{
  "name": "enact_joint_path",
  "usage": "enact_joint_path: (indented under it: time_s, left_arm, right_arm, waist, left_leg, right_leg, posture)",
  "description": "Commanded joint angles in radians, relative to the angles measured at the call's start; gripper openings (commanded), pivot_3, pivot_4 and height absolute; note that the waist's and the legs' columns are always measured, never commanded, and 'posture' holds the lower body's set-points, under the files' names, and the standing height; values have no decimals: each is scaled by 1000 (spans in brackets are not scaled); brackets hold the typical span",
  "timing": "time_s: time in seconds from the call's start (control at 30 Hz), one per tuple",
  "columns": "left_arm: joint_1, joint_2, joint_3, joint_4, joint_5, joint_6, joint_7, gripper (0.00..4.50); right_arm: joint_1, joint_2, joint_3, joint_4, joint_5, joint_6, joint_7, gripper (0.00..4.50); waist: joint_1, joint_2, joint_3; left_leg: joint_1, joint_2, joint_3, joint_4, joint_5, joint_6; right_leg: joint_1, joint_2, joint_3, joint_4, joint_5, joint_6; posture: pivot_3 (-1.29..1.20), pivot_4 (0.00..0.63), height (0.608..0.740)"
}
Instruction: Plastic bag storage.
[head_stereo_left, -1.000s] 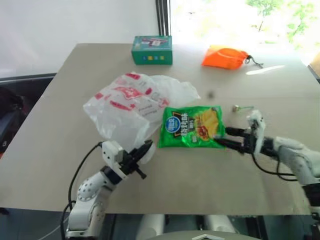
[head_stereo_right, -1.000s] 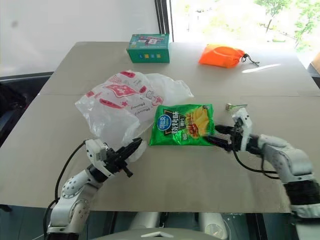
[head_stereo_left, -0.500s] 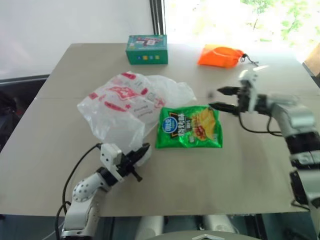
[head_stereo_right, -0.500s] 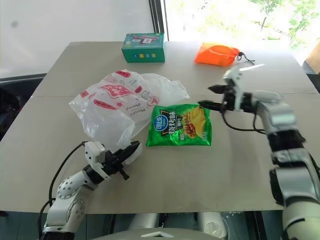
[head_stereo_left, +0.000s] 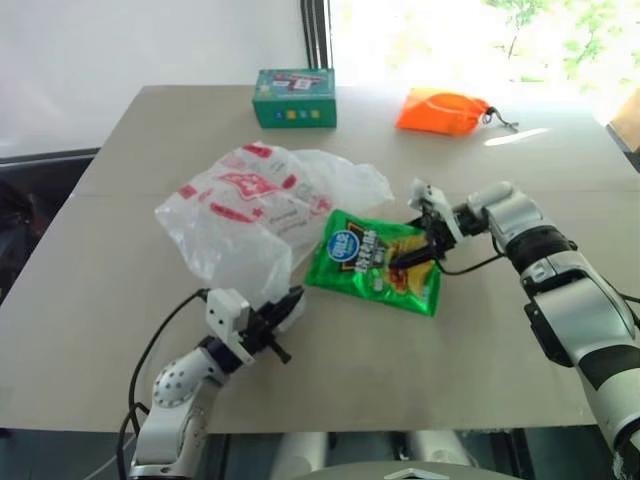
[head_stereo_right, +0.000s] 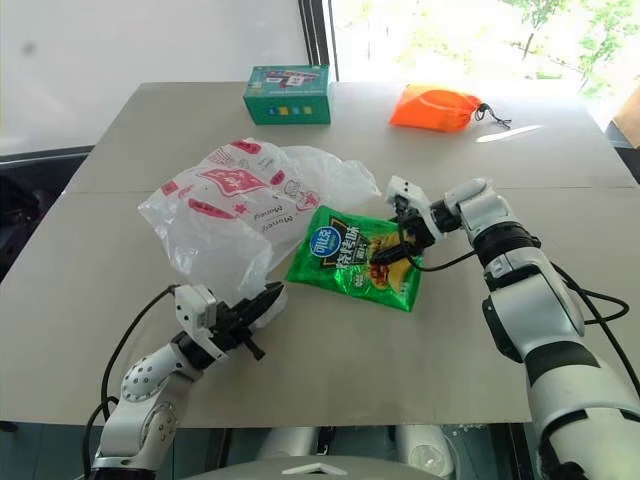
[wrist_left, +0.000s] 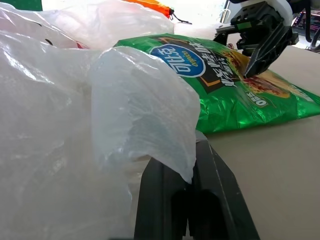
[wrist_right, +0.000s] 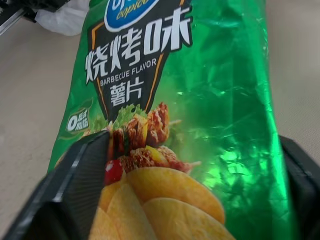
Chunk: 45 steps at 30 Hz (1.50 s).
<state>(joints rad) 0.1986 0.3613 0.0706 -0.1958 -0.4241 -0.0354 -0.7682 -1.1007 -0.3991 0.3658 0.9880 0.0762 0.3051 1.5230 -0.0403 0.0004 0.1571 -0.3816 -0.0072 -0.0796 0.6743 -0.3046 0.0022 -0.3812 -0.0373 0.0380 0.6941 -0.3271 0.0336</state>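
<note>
Plastic bag storage plays out on a wide, plain beige table (head_stereo_left: 480, 350) set in front of a white wall, with a bright window and green leaves beyond the far edge.

Nearest to me, my left gripper (head_stereo_left: 287, 303) is clenched on the near edge of the plastic bag (head_stereo_left: 250, 205); in my left wrist view a fold of the thin film drapes over my two black fingers (wrist_left: 160, 200), which are pressed together.

A little farther out, my right gripper (head_stereo_left: 412, 248) reaches in from the right with its fingers spread around the right end of the green chip packet (head_stereo_left: 375, 265). In my right wrist view one finger (wrist_right: 80, 175) sits on each side of the packet. That end looks slightly lifted off the table.

My plastic bag lies crumpled left of centre, touching the packet's left side. It is translucent white, crinkly, with red printed marks.

At the far edge stand a teal box (head_stereo_left: 294, 97) and, to its right and well apart, an orange drawstring pouch (head_stereo_left: 445, 110).
</note>
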Motion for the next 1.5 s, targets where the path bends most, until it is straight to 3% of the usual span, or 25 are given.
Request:
enact_joint_path:
  time_s: [0.03,0.17,0.23,0.5,0.6,0.73,0.93,1.3,1.5]
  left_arm:
    - [-14,-3,8,-31,4,-22,13,0]
    - [-70,-7,-3,-5,9,-20,12,0]
    - [-116,-12,-14,13,15,-19,9,0]
    - [-497,-142,-119,139,9,13,-8,0]
    - [-556,-159,-188,75,-67,92,-104,0]
    - [-504,-39,-232,-67,-179,231,-260,0]
    - [-376,116,-185,-106,-190,241,-355,0]
    - [-296,81,-171,-124,-175,186,-330,0]
    - [-308,38,-119,-111,-186,159,-263,0]
  right_arm:
    - [16,1,-43,-58,25,61,50,2679]
    - [78,-26,-69,-181,74,188,80,663]
    - [128,-50,-81,-282,114,264,89,48]
    - [422,-180,-253,-738,333,599,-59,48]
    - [495,-217,-313,-831,391,667,-104,48]
    - [514,-247,-409,-837,454,711,-171,48]
    - [494,-288,-470,-787,503,716,-198,48]
    - [457,-204,-323,-823,537,731,-187,48]
    - [433,-312,-342,-778,553,717,-97,48]
  waist:
    - [0,0,0]
    - [3,0,0]
    - [5,0,0]
    - [35,-1,0]
    - [27,-1,0]
    - [8,-1,0]
    - [3,0,1]
    - [6,0,1]
    - [20,0,1]
  left_leg:
    - [0,0,0,0,0,0]
    - [0,0,0,0,0,0]
    - [0,0,-1,0,0,0]
    - [-11,-2,-9,11,0,0]
    - [-13,-4,-8,12,0,0]
    - [-13,-3,-7,11,0,0]
    - [-10,-2,-7,11,0,0]
    - [-9,-2,-8,12,0,0]
    - [-10,-3,-9,12,0,0]
  right_leg:
    - [0,0,0,0,0,0]
    - [0,0,0,0,0,0]
    - [0,0,-1,0,0,0]
    - [-2,-1,-10,0,0,0]
    - [-3,-2,-10,1,1,1]
    - [-4,-1,-9,1,0,1]
    - [-3,2,-8,2,0,1]
    - [0,0,-9,1,0,1]
    - [0,-1,-10,1,0,1]
  posture:
    - [0,150,740]
    - [0,150,740]
    - [0,150,740]
    - [0,150,740]
    - [0,150,740]
    - [0,150,740]
    - [0,150,740]
    - [0,150,740]
    - [0,150,740]
